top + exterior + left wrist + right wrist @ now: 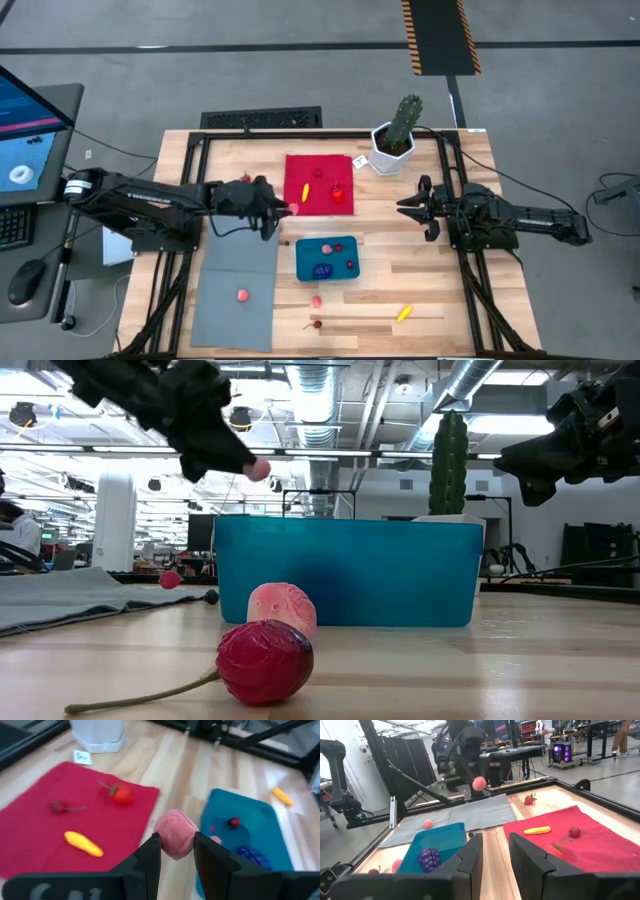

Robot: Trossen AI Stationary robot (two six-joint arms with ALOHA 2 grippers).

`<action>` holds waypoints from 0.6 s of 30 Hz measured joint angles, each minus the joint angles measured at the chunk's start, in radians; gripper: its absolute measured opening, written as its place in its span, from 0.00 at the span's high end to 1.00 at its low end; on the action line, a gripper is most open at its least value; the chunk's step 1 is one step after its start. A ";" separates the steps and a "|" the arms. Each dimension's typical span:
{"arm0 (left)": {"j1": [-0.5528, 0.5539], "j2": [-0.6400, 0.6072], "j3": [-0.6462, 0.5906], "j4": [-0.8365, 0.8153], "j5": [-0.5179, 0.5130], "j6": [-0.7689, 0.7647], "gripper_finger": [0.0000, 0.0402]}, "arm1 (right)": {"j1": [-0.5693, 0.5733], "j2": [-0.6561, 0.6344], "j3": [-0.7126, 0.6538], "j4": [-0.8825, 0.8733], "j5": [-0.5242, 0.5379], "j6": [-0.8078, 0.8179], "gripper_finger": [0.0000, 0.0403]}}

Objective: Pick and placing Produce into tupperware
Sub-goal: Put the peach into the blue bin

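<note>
While the right tool (414, 204) waits spread, the left tool (176, 851) pinches a pink piece (174, 840) above the table beside the tupperware (265, 827).

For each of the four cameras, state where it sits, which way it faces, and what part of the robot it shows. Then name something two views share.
High view: above the table, looking straight down; both arms show, left gripper and right gripper.
Low view: at tabletop height, looking level past a cherry at the teal container; both arms hang in from above.
Left wrist view: on the left arm, facing the red cloth; its fingers pinch a pink piece.
Right wrist view: on the right arm, facing across the table; its own open fingers show.
Shared: both wrist views show the container.
</note>
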 joint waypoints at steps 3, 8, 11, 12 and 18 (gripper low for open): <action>-0.018 -0.012 -0.084 0.086 -0.002 -0.056 0.76 | 0.004 0.000 0.000 0.000 0.000 0.000 0.71; -0.056 -0.012 -0.268 0.451 -0.024 -0.159 0.76 | 0.004 0.000 0.000 0.001 0.000 -0.001 0.71; -0.060 -0.010 -0.371 0.720 -0.071 -0.265 0.76 | 0.004 0.000 0.000 0.002 0.000 -0.001 0.71; -0.060 -0.010 -0.398 0.788 -0.087 -0.322 0.76 | 0.004 0.000 0.000 0.002 0.000 -0.001 0.71; -0.060 -0.010 -0.453 0.894 -0.098 -0.748 0.76 | 0.004 0.000 0.000 0.004 0.000 -0.001 0.71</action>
